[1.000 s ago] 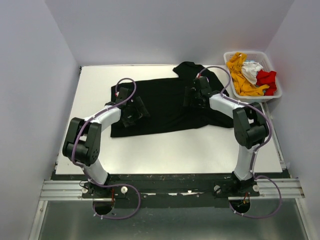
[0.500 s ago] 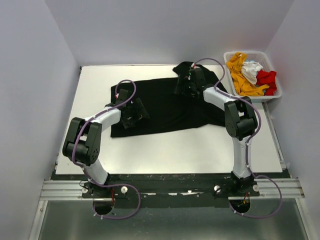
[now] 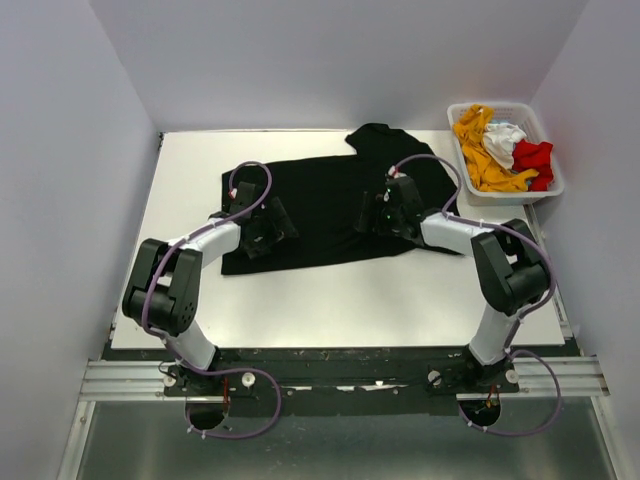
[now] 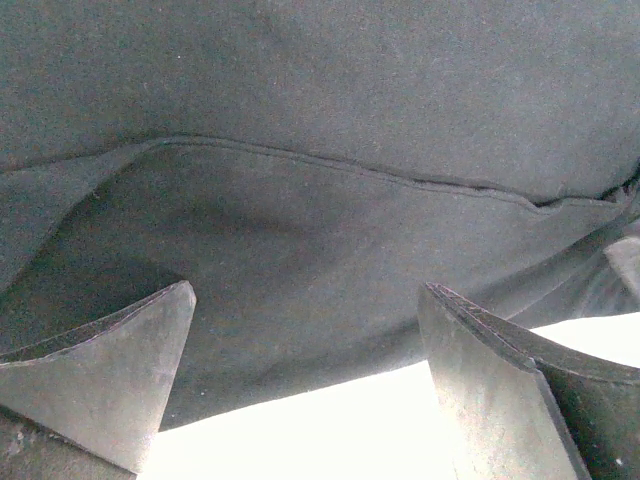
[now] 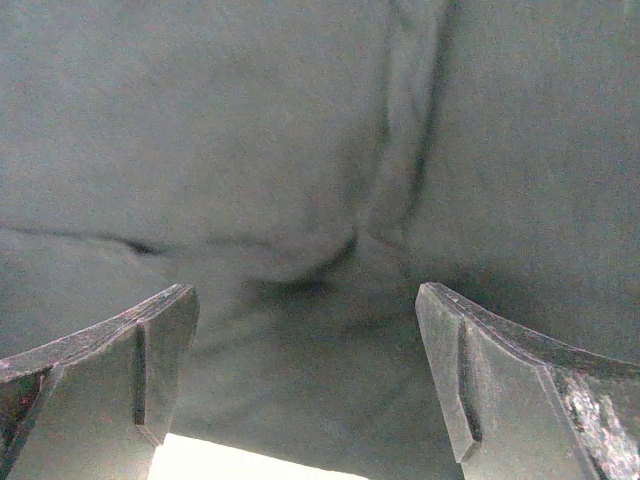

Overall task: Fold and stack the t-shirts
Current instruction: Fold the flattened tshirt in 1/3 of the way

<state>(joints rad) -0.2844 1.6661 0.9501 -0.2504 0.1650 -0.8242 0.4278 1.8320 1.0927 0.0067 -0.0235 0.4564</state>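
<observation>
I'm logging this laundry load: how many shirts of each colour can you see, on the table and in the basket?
Black t-shirt, spread on the table: 1
Orange-yellow t-shirt, in the basket: 1
White t-shirt, in the basket: 1
Red t-shirt, in the basket: 1
Total: 4, though the bunched pile may hide more.

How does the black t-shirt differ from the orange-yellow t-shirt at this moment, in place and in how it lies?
The black t-shirt lies spread on the table; the orange-yellow t-shirt sits bunched in the white basket. The left tool and the right tool, both open, are over the black t-shirt; neither is near the orange-yellow t-shirt. Shared: neither shirt is gripped.
</observation>
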